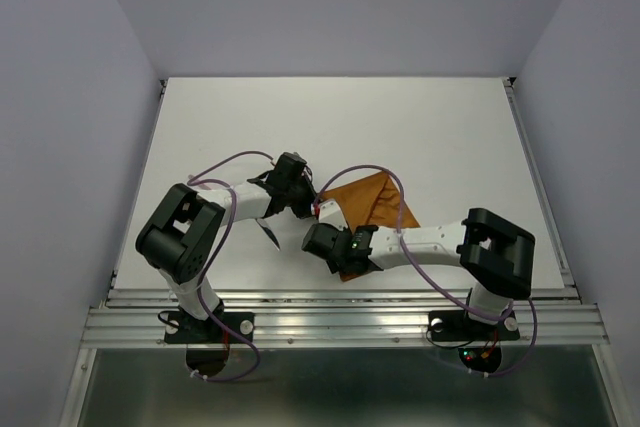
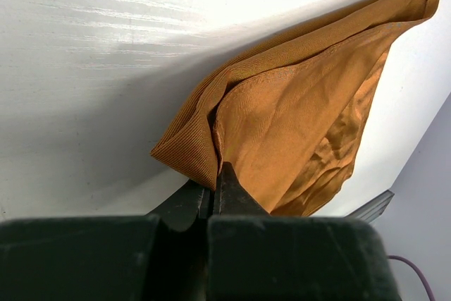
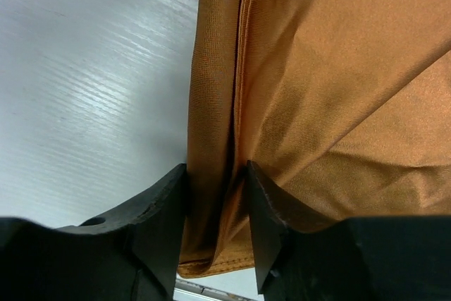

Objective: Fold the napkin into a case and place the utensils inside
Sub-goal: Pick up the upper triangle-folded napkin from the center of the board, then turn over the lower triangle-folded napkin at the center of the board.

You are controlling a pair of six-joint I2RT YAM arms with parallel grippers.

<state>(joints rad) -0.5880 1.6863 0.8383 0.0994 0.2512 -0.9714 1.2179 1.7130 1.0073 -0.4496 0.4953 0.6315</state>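
- Top view: the napkin [image 1: 375,202] lies partly folded and bunched on the desk [image 1: 250,117], close to the middle of the near edge. Both arms reach inward to it. The left claw [image 1: 313,205] is at its left corner and the right claw [image 1: 335,257] at its near corner. I see no utensils in the napkin yet, so I judge that the folding step is in hand and the case is not yet made.
- Top view, room: much bare desk lies toward the far edge and toward both side edges. The two claws are very near each other, so the next move needs care there.
- Left wrist view: the left claw [image 2: 213,187] is closed and pinches a corner of the napkin [image 2: 303,118], which rises lifted above the desk [image 2: 84,68].
- Right wrist view: the jaws of the right claw [image 3: 216,188] stand apart on both sides of a doubled edge of the napkin [image 3: 338,103]. They seem not yet pressed together. Bare desk [image 3: 84,68] is on the left.
- Next, I think, the right claw must close on this edge. Then both should carry the cloth over evenly, away from the near edge.
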